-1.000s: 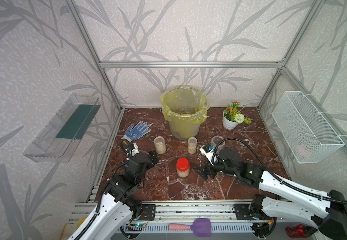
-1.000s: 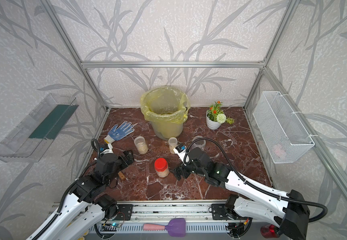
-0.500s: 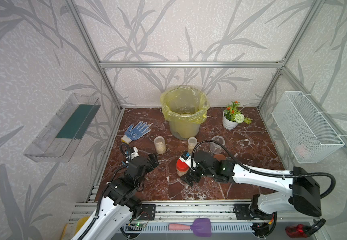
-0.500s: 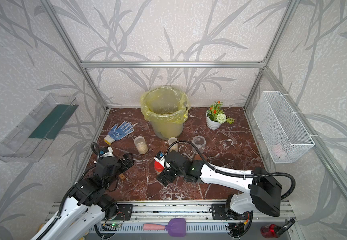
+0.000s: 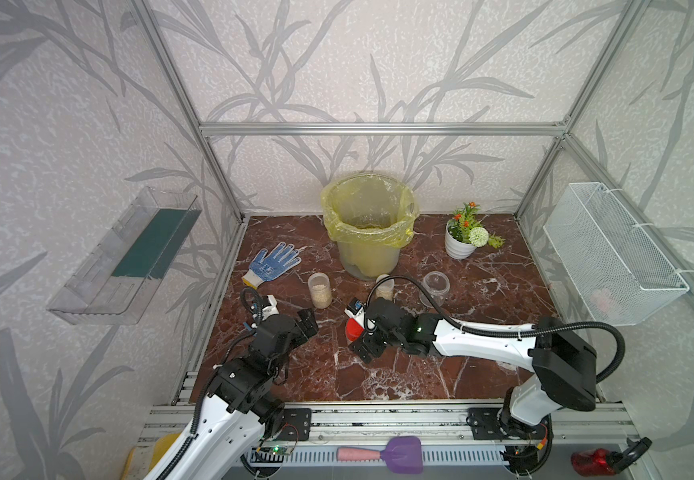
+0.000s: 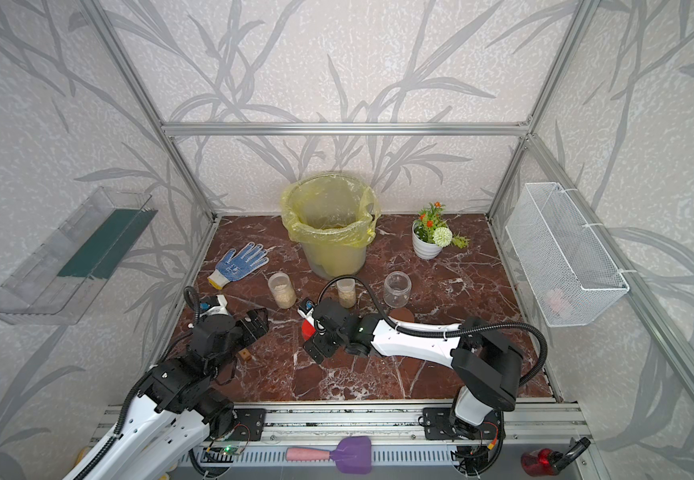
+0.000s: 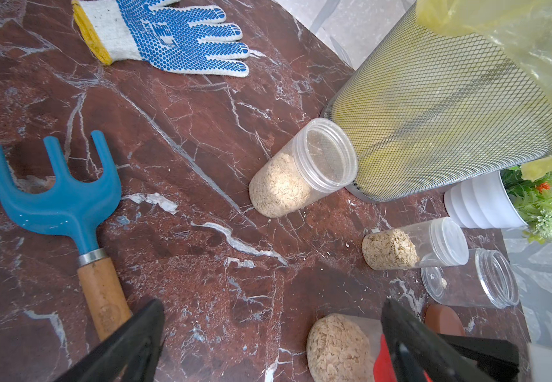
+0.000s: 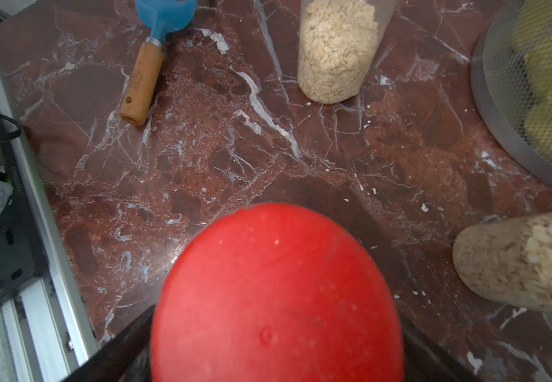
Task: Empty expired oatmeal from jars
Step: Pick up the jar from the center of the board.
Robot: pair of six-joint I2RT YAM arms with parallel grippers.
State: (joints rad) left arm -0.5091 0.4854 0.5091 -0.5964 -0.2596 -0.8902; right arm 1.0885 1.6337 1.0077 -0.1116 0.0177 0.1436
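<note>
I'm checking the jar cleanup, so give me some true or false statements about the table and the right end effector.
1. The red-lidded jar holds oatmeal. True.
2. The blue glove lies inside the bin. False: it lies on the table beside the bin.
3. The jar nearest the flower pot has no lid. True.
4. The right end effector is shut on a brown lid. False: it is open, jaws either side of the red-lidded jar.

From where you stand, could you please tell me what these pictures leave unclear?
Whether the right claw touches the red-lidded jar: the right arm covers it in both top views; the right wrist view's edge cuts its fingers.
The pink object in the wire basket: too small, behind mesh.
Yellow thing below the rail: the left arm hides most.
</note>
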